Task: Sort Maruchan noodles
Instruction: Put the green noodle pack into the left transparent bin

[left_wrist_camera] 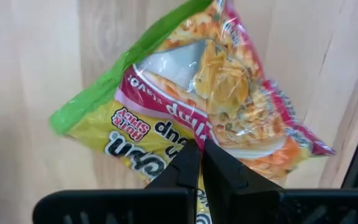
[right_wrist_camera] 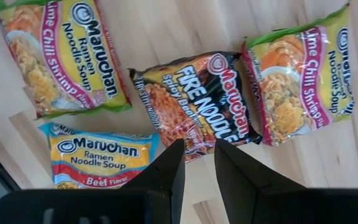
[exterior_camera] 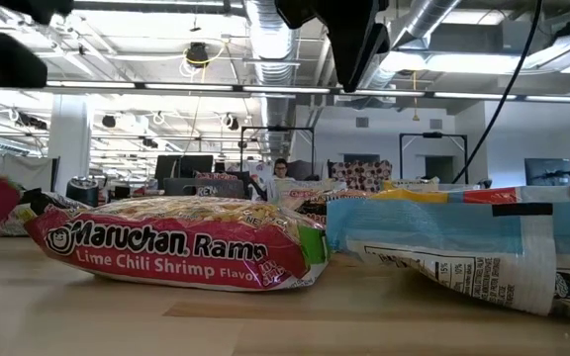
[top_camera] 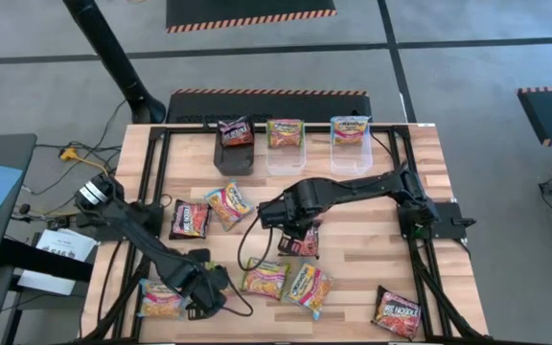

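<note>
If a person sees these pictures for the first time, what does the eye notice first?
Bright noodle packets lie scattered over the wooden table, and three tubs at its far edge each hold one. The left hand, at the near left corner, is shut on a lime chili shrimp packet. The right hand hangs mid-table over a black Fire Noodle packet.

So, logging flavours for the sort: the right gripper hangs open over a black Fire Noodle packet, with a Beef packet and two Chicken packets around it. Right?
Not quite: the right wrist view shows the two packets read Lime Chili Shrimp, not Chicken. The right gripper does hang open over the black Fire Noodle packet, with a Beef packet nearby.
</note>
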You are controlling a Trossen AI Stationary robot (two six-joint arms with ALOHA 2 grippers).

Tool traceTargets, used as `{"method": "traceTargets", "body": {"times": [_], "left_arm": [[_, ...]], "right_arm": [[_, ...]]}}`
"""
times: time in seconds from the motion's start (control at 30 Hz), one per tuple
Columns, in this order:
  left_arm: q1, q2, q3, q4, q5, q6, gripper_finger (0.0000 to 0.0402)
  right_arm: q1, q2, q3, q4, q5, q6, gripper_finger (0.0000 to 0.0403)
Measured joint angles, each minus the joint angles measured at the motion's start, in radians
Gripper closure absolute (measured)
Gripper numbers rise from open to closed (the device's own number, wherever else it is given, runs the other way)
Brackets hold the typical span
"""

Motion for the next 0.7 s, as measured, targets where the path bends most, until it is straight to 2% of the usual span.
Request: {"method": "traceTargets", "body": {"times": [0.33, 0.7], "left_arm": [[0.013, -0.120, 0.002, -0.135, -0.075, 0.063, 0.0401], [0.064, -0.241, 0.004, -0.298, -0.182, 0.120, 0.0401]], "right_arm": [[-0.045, 0.000, 0.000, 0.007, -0.018, -0.067, 0.0290], [-0.120, 0.000, 0.000, 0.162, -0.250, -0.201, 0.0290]]}}
